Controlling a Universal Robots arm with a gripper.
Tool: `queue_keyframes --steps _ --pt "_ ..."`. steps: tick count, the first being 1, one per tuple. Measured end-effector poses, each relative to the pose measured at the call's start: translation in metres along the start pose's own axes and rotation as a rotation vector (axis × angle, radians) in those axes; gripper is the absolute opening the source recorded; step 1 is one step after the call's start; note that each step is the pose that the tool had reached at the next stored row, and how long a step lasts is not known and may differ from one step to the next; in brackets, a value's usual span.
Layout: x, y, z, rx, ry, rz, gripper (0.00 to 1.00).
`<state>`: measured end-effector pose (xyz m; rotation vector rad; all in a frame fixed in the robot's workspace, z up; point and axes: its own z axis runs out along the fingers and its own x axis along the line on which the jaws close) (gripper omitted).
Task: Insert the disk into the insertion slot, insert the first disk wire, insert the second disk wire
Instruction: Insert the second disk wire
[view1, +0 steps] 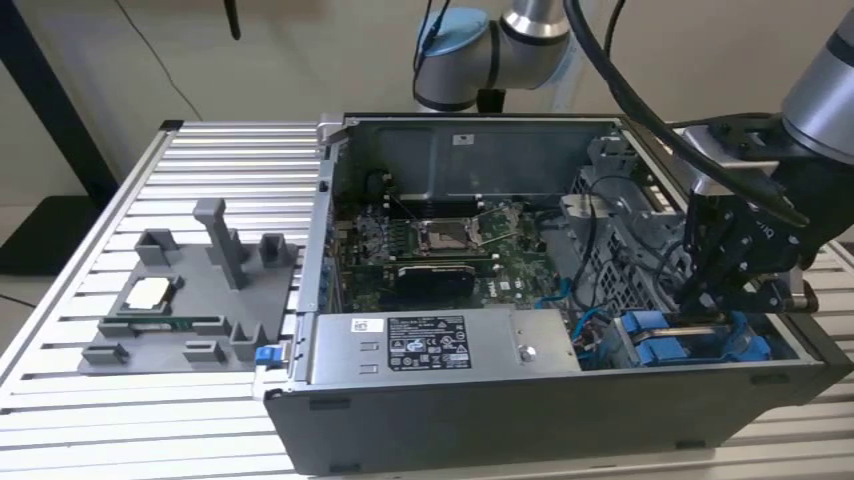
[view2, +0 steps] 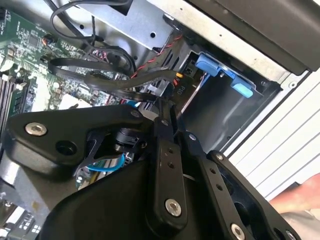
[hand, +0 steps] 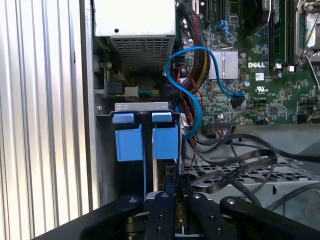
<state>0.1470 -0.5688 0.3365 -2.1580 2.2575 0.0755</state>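
Note:
Two bright blue carrier frames (hand: 165, 142) stand side by side in the grey insertion slot (hand: 106, 155) at the case's near corner, on the exterior view's right (view1: 663, 342). The disk's silver body is hidden inside them. My black gripper (view1: 701, 312) hangs straight over these carriers. In both wrist views its fingers (hand: 161, 210) lie close together, and a small black plug (hand: 170, 170) sits at their tips beside the carrier. Flat black wires (hand: 235, 175) loop away from that plug. From the second wrist view, the gripper (view2: 167, 111) ends by the blue tabs (view2: 210, 65).
A grey labelled power-supply box (view1: 427, 345) fills the case's front. The green motherboard (view1: 441, 240) and a blue cable (hand: 187, 80) lie beyond the bay. A grey fixture plate (view1: 187, 300) rests on the slatted table. A hand (view2: 300, 197) shows beside the case.

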Motion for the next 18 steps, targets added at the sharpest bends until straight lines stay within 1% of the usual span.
queue_keyframes --steps 1,2,3,4,8,10,12,18 --pt "0.0000 0.0000 0.0009 0.0007 -0.0002 0.000 0.16" --pt "0.0000 -0.0002 0.0019 0.0011 -0.0026 0.000 0.17" --pt "0.0000 -0.0002 0.0017 0.0009 -0.0023 -0.001 0.17" --pt "-0.0001 -0.0001 0.0002 0.0005 -0.0031 0.000 0.24" --pt "-0.0009 0.0004 -0.0181 0.0005 -0.0020 0.000 0.24" --pt "-0.0011 0.0005 -0.0235 0.0005 -0.0021 0.000 0.24" --pt "-0.0012 0.0006 -0.0258 0.0005 -0.0019 0.000 0.24" --pt "-0.0013 0.0006 -0.0267 0.0005 -0.0019 0.000 0.24"
